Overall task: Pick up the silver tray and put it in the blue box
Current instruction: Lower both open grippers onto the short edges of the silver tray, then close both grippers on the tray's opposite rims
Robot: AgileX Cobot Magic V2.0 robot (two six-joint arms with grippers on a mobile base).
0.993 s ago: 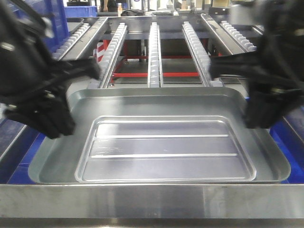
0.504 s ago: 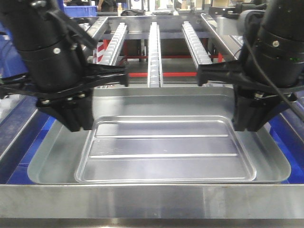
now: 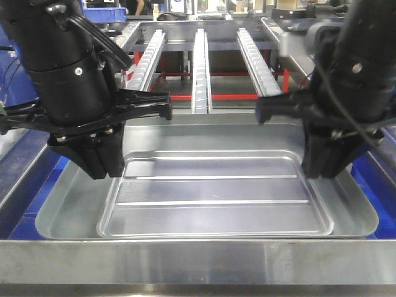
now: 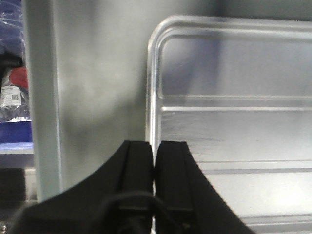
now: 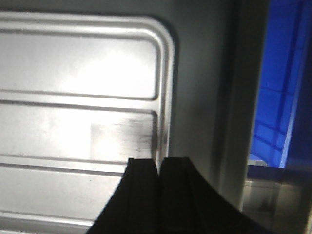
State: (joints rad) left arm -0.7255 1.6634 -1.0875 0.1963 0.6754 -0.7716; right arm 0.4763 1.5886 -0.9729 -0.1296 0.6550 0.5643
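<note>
Hovering over the silver tray (image 3: pixel 213 133), my left gripper (image 3: pixel 104 170) sits at 9 o'clock and my right gripper (image 3: pixel 325 168) at 3 — both with fingers pressed together, gripping nothing, each above a short end of the sunken centre panel. The tray lies flat, the blue box (image 3: pixel 25 226) showing past its corners at 8 and 4 o'clock; roller rails (image 3: pixel 201 68) lie at 12.

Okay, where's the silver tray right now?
Front view: the silver tray lies centre frame, in front of the roller conveyor, with the blue box showing at both ends and the left gripper and right gripper over its ends.
</note>
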